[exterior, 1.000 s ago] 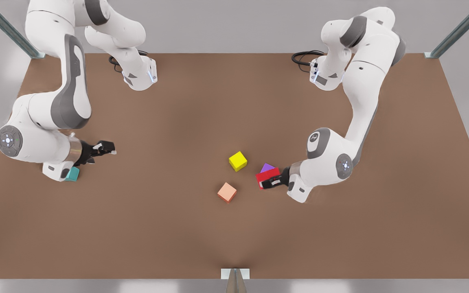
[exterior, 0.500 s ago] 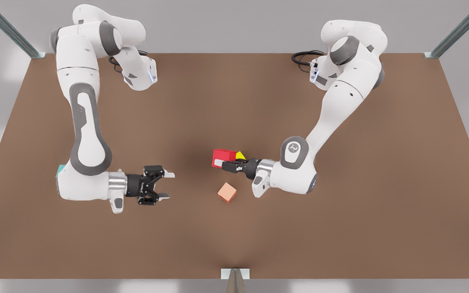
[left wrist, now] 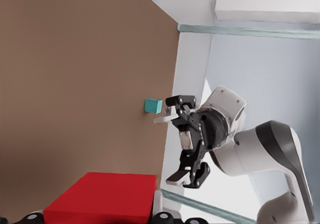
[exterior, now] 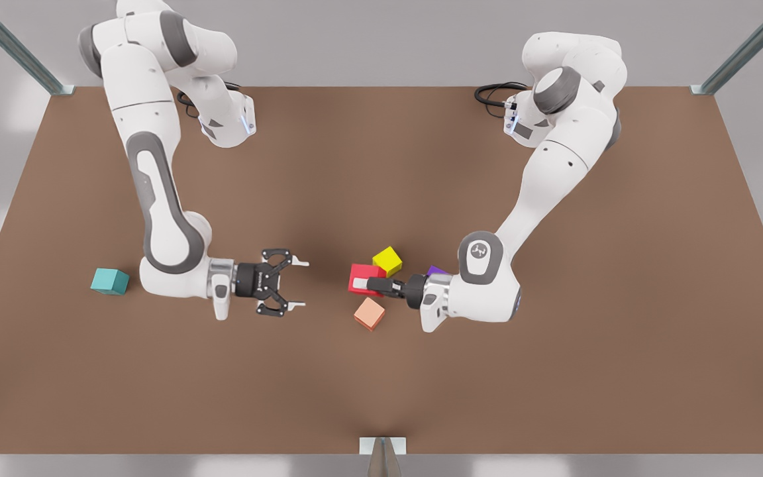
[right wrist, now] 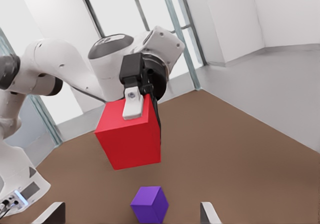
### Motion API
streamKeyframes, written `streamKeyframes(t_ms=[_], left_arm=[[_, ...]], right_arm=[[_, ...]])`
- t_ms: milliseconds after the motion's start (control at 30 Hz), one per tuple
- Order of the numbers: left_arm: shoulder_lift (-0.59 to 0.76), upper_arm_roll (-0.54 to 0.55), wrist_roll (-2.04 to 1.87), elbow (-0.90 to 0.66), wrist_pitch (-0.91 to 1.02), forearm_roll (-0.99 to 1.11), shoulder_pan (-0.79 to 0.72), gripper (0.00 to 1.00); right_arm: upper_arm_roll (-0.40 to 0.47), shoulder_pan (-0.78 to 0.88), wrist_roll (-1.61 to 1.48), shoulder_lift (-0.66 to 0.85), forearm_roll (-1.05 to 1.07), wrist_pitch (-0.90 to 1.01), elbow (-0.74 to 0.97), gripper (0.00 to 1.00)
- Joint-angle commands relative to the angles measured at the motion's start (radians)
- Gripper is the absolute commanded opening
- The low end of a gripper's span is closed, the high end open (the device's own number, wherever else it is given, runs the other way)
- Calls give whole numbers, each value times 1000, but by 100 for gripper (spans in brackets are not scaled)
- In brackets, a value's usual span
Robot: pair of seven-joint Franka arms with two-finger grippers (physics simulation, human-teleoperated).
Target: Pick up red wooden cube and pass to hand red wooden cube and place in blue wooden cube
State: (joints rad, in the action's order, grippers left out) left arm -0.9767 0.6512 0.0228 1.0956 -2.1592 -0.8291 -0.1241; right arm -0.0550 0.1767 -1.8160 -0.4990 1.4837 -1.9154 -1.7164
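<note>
Starting at the edge of the table (exterior: 381,165) on the front view's left, I see the blue wooden cube (exterior: 109,281) sitting alone on the surface, just behind the wrist of the arm that reaches in from that side. That arm carries the right gripper (exterior: 292,283), which lies level, its 2 fingers spread wide with nothing between them, pointing toward the table's middle.

Across a short gap of bare table, the red wooden cube (exterior: 363,271) hangs clear of the surface, clamped in the left gripper (exterior: 363,283), which reaches in from the front view's right and points straight back at the right gripper. In the right wrist view the cube faces me squarely, with 1 pale finger lying over its upper face.

That facing line is what I judge the handover turns on: the 2 grippers sit nose to nose, near but apart, so the right one must close the gap and take the 2 faces the left leaves free.

Beneath and around the held cube are a yellow cube (exterior: 387,261), a salmon cube (exterior: 369,313) and a purple cube (exterior: 436,271)
</note>
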Motion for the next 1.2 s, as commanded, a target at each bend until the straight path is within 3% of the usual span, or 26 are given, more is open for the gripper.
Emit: streamKeyframes(t_ms=[0, 300, 600, 1167], left_arm=[[3, 1, 328, 0, -25, -22, 0, 46], [3, 1, 327, 0, -25, -22, 0, 46], [1, 4, 324, 0, -37, -35, -3, 46], [-7, 8, 327, -2, -54, -38, -6, 46]], right_arm=[[0, 3, -549, -4, 64, -43, 1, 100], [0, 59, -511, -69, 176, -96, 50, 100], [-71, 70, -502, -84, 185, -96, 49, 100], [-71, 89, -486, -99, 217, -102, 89, 100]])
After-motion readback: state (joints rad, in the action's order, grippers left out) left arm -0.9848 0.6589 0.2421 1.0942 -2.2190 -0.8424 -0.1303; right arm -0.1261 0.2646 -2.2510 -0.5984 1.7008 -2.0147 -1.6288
